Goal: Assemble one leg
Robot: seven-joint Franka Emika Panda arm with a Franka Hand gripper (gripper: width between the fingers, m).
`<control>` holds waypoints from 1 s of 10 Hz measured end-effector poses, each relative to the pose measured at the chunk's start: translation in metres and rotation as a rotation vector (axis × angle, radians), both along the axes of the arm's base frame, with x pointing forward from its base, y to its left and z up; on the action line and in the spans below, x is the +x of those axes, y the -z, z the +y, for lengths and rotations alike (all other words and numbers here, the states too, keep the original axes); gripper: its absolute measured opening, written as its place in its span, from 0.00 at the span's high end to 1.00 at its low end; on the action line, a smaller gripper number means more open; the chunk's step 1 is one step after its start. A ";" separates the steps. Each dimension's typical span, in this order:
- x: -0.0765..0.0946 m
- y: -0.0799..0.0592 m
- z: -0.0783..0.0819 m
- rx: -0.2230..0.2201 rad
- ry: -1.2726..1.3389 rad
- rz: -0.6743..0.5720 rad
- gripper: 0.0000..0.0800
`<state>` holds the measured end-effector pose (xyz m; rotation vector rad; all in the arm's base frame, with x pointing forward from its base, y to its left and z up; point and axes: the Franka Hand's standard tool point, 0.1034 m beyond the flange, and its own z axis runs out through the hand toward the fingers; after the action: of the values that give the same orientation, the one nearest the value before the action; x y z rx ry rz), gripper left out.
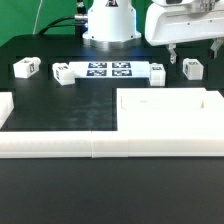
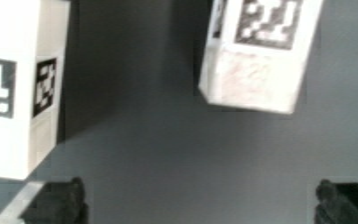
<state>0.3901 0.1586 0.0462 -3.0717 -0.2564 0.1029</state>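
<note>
Tool (image 2: pixel 197 205) spread wide, apart from leg (image 2: pixel 259 58)

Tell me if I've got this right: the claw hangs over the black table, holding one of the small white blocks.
Not holding: the claw hangs over the black table open and empty. The wrist view shows nothing between its fingers; the small white blocks lie on the table beyond.

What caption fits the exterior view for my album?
Open claw hovers near a small white leg on the black table, white panel nearby.
</note>
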 end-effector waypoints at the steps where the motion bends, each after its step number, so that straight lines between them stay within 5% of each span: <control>1: 0.001 0.000 0.000 0.002 0.000 -0.004 0.19; 5: -0.004 0.001 -0.002 -0.058 -0.022 0.226 0.19; 10: -0.031 0.016 0.001 -0.178 0.034 0.621 0.19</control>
<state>0.3591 0.1593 0.0300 -3.0107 -0.1623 1.0994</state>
